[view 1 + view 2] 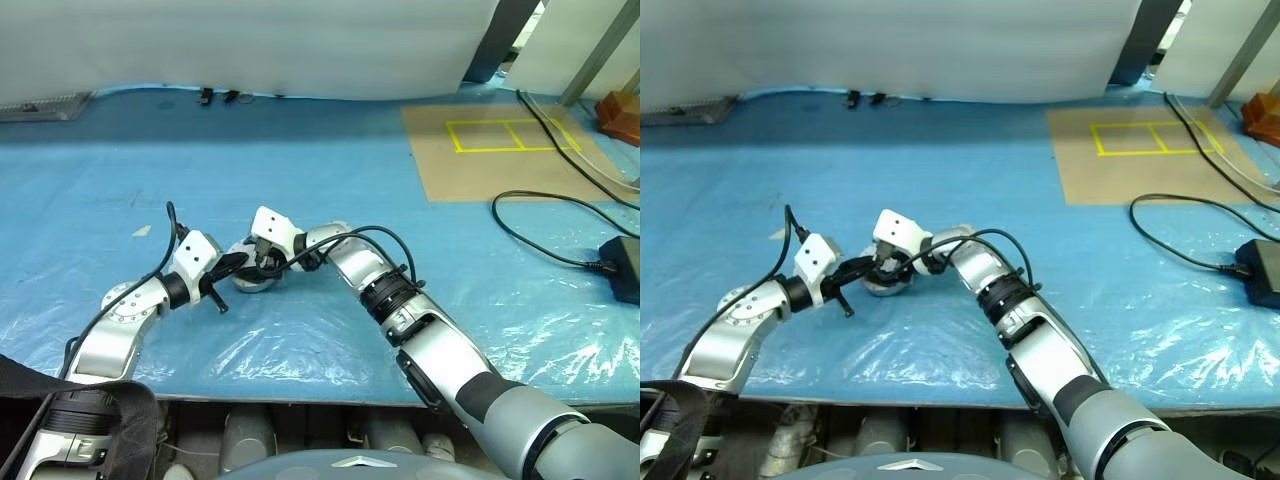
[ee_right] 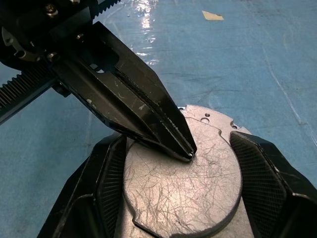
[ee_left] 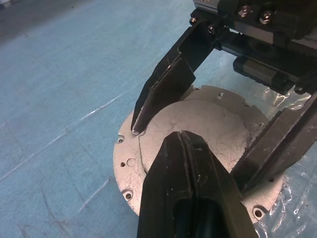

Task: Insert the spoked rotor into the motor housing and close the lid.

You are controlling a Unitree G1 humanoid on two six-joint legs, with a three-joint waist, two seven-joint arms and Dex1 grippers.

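Straddling the lid from either side, the right claw had its two fingers spread wide, one against each edge of the plain grey disc, which sat face-up on top of the motor housing on the blue-sheeted worktop. The housing's flat silver flange, with its small screw holes, showed beneath the lid in both wrist views; neither the copper windings nor the spoked rotor could be seen under it. The left claw, its fingers pressed together into a single black point, came in from the opposite side and angled down so that its tip rested on, or just above, the lid's scratched upper face near the middle. In the head views, the two claws met over the same small silver stack, near the front of the worktop and a little toward the robot's left. The lid appeared roughly centred on the housing, though a step visible along one edge suggested it might not yet be fully seated. Both claws were right at the lid, the right bracketing it across its width, the left directly above, so any final press would likely go straight down.
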